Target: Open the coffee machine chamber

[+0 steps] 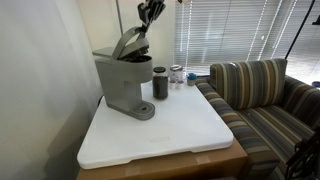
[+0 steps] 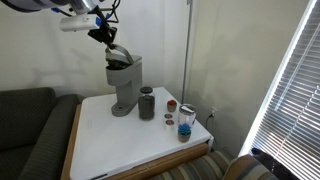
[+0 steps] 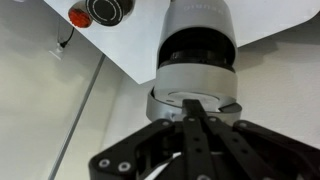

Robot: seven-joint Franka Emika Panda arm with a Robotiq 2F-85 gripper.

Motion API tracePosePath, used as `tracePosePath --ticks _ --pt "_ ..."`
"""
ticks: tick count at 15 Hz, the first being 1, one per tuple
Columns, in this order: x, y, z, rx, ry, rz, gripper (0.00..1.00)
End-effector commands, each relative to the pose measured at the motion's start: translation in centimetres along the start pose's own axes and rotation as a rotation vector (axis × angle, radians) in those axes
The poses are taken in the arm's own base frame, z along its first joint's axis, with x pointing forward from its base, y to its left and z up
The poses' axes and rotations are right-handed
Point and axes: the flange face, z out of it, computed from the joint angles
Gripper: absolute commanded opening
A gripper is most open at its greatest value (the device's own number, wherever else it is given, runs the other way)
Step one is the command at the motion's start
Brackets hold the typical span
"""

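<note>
Machine [image 1: 122, 82] sits at the back of the white table [image 1: 180, 135], near the wall. Its lid [image 1: 130, 43] is tilted up off the head, part open by my reading. My gripper [image 1: 150, 14] is right at the lid's raised front edge, high over the machine.

In the wrist view the gripper [image 3: 195, 125] has its fingers drawn close together, no real gap showing. Whether a lip of the lid is nipped between them I can't tell.

Risks now:
- If the hold is only a brush against the edge, the lid could slip off and drop shut.
- If I haul past the hinge's limit, the pull goes into the whole body. The machine could rock back or skid on that smooth top.
- The dark jar [image 1: 160, 83] stands just beside the base, not touching it, and the other jars [image 2: 186, 122] are a little further along. A skidding machine would hit the dark jar first.

Things I can't make out:
- The pod cavity shows only as a dark patch under the lid in both exterior views.
- The hinge is out of sight.
- The contact point is too small to resolve.
- The wrist view has a grey round shape in the middle, possibly the lid top, though I can't be sure.
- The arm is cut off at the top edge.
</note>
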Motion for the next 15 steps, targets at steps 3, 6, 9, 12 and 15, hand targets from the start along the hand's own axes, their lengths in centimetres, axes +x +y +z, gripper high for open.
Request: tracePosePath --ticks 3,6,9,12,15 --pt "2.2 1.3 0.5 0.02 0.003 -0.027 0.0" --pt "2.9 1.5 0.8 0.033 0.002 -0.033 0.0" --pt "3.7 1.9 1.1 0.047 -0.002 -0.037 0.0" --pt "4.4 2.4 1.4 0.063 -0.004 -0.038 0.0" --pt "5.3 2.8 1.8 0.079 -0.017 -0.04 0.0"
